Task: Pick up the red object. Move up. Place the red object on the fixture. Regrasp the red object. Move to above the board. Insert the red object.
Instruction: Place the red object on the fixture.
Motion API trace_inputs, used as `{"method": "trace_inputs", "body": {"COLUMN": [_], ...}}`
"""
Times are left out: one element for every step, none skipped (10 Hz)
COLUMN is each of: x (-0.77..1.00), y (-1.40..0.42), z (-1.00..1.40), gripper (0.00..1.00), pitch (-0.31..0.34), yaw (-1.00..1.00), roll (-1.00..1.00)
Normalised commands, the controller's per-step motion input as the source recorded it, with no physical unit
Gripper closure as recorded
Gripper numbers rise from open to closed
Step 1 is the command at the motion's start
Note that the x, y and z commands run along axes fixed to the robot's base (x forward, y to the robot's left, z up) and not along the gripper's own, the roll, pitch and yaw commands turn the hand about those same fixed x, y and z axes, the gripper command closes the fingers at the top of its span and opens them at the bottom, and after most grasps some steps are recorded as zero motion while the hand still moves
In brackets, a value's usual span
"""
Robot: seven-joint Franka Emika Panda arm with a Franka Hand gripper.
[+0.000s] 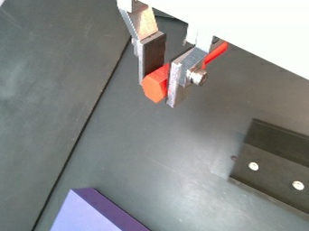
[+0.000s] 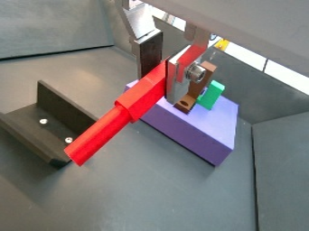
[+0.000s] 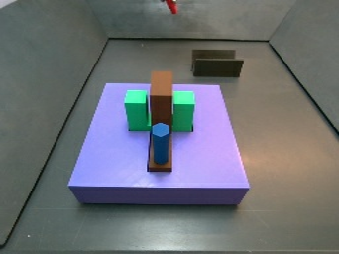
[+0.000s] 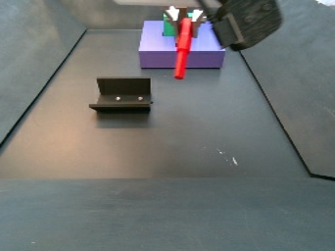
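My end effector (image 2: 169,79) is clamped on the red object (image 2: 118,122), holding it near 1 end so most of its length hangs free below the fingers (image 1: 182,83). I judge I am carrying it raised, with the placing on the fixture (image 4: 121,95) next.

To do that well, I should travel high until I am over the fixture, keep the grip firm because the long free end gives it leverage to swing, then come down slowly so the lower end meets the fixture's hollow squarely against its back wall. I should let go only once it rests there, not while it hangs.

A side view shows the whole red object well above the bench floor (image 4: 197,137), with the fixture well apart from it. In another side view (image 3: 169,5) only a sliver of red shows at the frame's edge, but the board (image 3: 199,159) with its green block (image 3: 137,111), brown bar (image 3: 162,99) and blue peg (image 3: 159,142) is clear. A wrist view shows the red object foreshortened, so its length is lost there.
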Motion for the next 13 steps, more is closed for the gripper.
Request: {"method": "trace_inputs", "body": {"x": [0.16,0.67,0.91,1.0,1.0,1.0,1.0,1.0,1.0,0.92,0.93,0.87,0.73], "y": [-0.2,-0.21,-0.19,-0.2,-0.16,-0.13,-0.1,-0.1,0.0,0.0,0.0,0.0,0.0], "z": [-0.03,-0.19,-0.28,-0.32,-0.31,-0.31,-0.3,-0.26,-0.27,-0.22,-0.21,-0.18,-0.2], "gripper": [1.0,1.0,1.0,1.0,1.0,1.0,1.0,1.0,1.0,1.0,1.0,1.0,1.0], "pitch": [0.0,0.02,0.014,0.0,0.0,0.0,0.0,0.0,0.0,0.0,0.0,0.0,0.0], "yaw": [-0.07,-0.11,-0.07,-0.07,-0.08,-0.07,-0.07,-0.07,-0.03,0.0,0.0,0.0,0.0], "roll": [0.0,0.0,-0.15,-0.27,-0.31,-0.32,-0.35,-0.39,-0.43,-0.56,-0.54,-0.52,-0.49]}}
